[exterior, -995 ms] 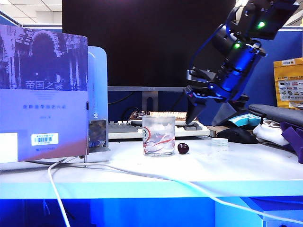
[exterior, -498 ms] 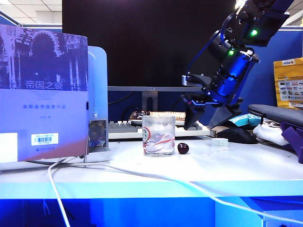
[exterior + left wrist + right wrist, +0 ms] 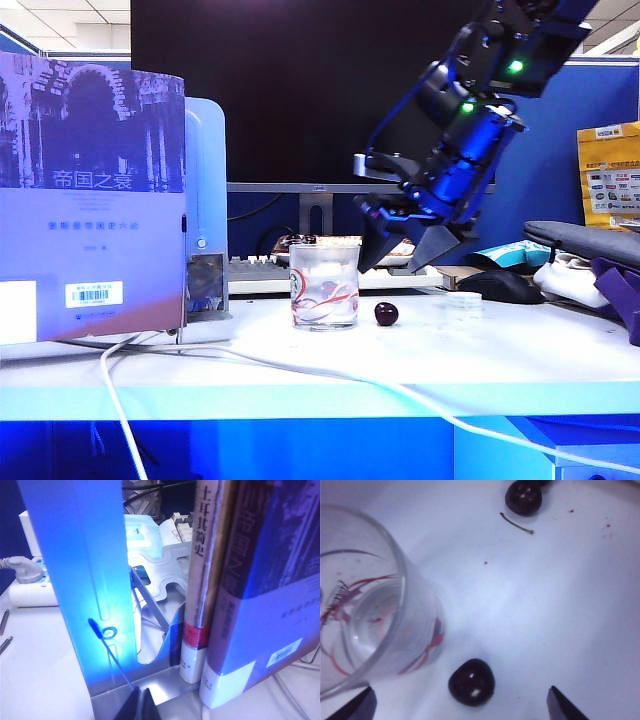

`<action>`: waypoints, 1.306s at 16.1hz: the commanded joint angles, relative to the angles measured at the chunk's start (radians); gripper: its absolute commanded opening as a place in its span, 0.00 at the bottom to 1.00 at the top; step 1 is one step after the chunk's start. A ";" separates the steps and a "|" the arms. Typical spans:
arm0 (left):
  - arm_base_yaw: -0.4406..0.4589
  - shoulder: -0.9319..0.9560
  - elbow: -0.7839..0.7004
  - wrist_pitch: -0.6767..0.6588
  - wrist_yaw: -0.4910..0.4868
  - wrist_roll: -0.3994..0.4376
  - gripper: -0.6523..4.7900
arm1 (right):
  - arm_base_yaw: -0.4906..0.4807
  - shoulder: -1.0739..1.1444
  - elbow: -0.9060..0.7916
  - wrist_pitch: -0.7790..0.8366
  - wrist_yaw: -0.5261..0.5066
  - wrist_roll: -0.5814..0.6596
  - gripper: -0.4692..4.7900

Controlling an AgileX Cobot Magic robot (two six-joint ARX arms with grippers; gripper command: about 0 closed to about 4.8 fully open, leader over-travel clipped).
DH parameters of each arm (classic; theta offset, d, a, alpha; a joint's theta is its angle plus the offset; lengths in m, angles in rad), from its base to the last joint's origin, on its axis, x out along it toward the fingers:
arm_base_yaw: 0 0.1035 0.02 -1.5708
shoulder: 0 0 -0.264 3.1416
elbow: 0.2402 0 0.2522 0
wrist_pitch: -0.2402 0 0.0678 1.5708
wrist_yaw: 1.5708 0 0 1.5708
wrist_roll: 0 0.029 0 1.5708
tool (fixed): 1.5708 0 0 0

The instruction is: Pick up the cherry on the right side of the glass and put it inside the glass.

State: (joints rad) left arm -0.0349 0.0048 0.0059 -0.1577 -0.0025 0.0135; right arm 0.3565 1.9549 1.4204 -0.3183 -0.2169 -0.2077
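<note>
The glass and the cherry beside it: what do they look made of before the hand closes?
The glass: looks like clear, smooth glass or possibly hard plastic; the table shows through its wall, with red ribbon lines printed on it. The cherry: dark red, nearly black glossy skin with bright highlights, likely real fruit. The open right hand straddles it.

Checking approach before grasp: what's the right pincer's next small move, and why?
Probably lower straight down, staying open. The right pincer hangs above the cherry, which lies on the table roughly between its open fingertips in the right wrist view, clear of the glass. Keep the glass-side finger off the glass wall.
</note>
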 commanded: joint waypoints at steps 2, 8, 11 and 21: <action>0.001 -0.003 0.000 -0.012 0.004 0.005 0.11 | 0.002 0.011 0.006 0.027 0.134 -0.006 1.00; 0.001 -0.003 0.000 -0.012 0.003 0.005 0.11 | 0.002 0.065 0.019 -0.023 0.084 -0.007 1.00; 0.001 -0.003 0.000 -0.012 0.003 0.005 0.11 | 0.002 0.093 0.061 -0.035 0.084 -0.024 1.00; 0.001 -0.003 0.000 -0.012 0.003 0.005 0.11 | 0.003 0.166 0.185 -0.191 0.018 -0.046 1.00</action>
State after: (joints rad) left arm -0.0349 0.0048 0.0059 -0.1574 -0.0029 0.0139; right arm 0.3580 2.1197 1.6020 -0.5091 -0.1848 -0.2516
